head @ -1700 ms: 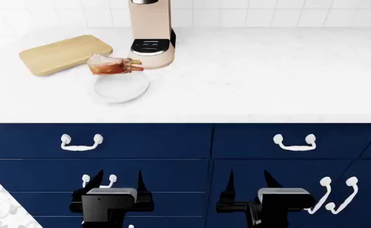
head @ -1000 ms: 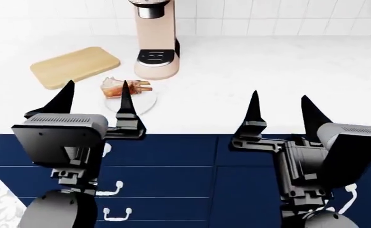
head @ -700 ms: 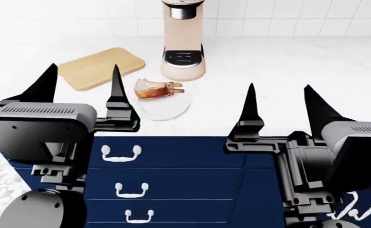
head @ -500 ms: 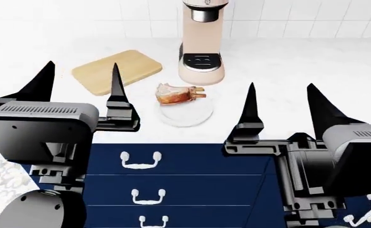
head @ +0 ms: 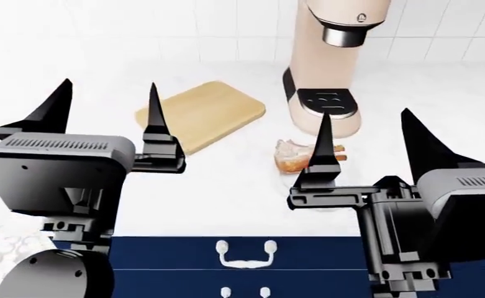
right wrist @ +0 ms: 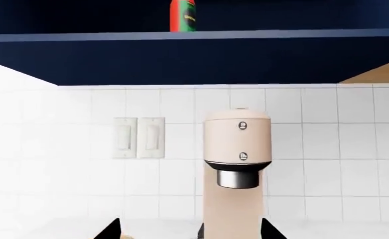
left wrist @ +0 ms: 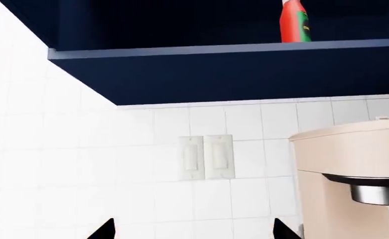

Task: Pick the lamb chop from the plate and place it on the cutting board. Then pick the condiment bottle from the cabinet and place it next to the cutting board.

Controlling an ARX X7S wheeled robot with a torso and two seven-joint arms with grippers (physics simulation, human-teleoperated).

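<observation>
Chop lies on the plate near the counter's front edge, mostly hidden from you behind your right gripper. Going left to right in the head view: your left gripper hangs above the counter with its fingers spread and nothing between them; the board sits beyond it, toward the back, empty; the chop is just right of the board, in front of the coffee maker; your right gripper also has its fingers spread and empty. Both wrist views show the bottle standing upright on the cabinet shelf above the coffee maker.
</observation>
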